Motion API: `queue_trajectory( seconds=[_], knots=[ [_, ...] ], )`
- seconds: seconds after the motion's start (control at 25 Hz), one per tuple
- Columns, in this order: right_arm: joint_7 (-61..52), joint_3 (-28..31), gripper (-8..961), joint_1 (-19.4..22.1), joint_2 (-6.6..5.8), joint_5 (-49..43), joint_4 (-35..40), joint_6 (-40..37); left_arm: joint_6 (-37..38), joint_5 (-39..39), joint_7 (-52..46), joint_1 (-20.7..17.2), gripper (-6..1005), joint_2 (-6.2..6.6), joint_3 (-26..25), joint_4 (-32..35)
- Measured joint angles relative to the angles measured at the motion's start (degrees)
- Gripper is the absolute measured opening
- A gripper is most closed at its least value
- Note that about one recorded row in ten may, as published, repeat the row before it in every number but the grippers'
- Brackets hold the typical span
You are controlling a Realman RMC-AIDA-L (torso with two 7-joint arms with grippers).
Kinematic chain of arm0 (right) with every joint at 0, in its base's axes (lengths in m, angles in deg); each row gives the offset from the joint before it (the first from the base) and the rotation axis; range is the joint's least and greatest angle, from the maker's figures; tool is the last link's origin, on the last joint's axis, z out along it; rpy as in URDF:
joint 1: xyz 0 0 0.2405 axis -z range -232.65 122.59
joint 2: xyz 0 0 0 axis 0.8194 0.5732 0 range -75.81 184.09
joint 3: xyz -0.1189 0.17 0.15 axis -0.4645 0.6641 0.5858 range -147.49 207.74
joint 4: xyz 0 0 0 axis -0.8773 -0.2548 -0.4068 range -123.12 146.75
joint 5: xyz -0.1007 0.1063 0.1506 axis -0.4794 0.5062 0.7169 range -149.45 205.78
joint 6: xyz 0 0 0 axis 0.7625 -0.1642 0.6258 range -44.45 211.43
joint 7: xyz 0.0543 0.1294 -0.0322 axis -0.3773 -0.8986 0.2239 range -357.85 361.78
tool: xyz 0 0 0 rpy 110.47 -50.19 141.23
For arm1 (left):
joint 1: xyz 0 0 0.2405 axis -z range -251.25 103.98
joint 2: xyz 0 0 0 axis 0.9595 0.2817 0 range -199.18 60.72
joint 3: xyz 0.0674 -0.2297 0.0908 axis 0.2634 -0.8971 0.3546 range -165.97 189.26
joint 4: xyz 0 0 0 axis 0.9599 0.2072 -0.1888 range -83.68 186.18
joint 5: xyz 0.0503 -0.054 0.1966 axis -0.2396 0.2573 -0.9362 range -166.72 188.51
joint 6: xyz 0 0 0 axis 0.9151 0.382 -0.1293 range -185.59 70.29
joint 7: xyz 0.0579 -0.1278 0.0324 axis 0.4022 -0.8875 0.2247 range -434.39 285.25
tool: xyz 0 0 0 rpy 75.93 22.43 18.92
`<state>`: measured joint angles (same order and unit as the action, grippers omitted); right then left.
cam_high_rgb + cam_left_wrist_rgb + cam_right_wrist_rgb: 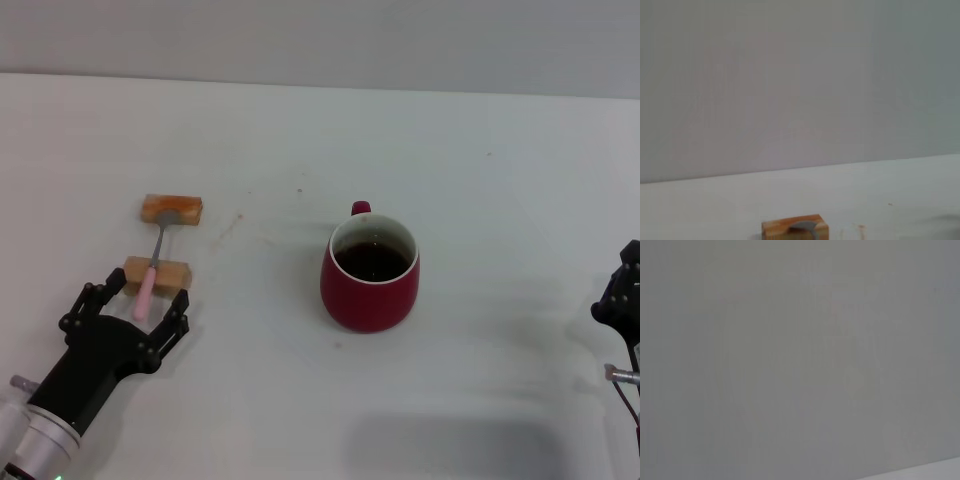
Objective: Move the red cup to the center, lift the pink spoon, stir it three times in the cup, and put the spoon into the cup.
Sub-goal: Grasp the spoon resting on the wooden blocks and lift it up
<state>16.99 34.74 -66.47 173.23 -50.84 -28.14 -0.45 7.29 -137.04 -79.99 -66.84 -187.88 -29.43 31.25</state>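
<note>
The glossy dark-red cup point(370, 275) with dark liquid sits about mid-desk, so centring looks done. The small pink-handled spoon point(155, 265) with its grey metal neck lies bridging two tan wooden blocks point(172, 209) at the left. The left gripper point(128, 312) has its jaws spread wide around the handle's tip, not yet clamped; it must close, then lift. The right gripper point(625, 290) waits at the desk's point(480, 160) right edge, empty; cannot tell whether it is open or shut.

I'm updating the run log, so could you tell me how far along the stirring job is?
Done: the red cup stands near the table's center. In hand: the left gripper, fingers open, straddles the handle end of the pink spoon, which lies across two wooden blocks, not yet lifted. Left: grasping, lifting, stirring three times, and placing the spoon in the cup. The right gripper waits at the table's right edge.
</note>
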Motion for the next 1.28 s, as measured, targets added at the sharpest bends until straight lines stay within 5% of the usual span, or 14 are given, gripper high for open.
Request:
queue_trajectory(
  seconds=[0.84,1.28],
  knots=[
    [0.0,-0.1,0,0.2,0.0,-0.4,-0.1,-0.2,-1.7,2.1,-0.3,-0.3,755,-0.1,0.3,-0.1],
    [0.0,-0.1,-1,0.1,-0.04,-0.7,-0.1,-0.2,-2.1,1.2,0.5,0.2,625,0.11,1.0,0.3]
  ],
)
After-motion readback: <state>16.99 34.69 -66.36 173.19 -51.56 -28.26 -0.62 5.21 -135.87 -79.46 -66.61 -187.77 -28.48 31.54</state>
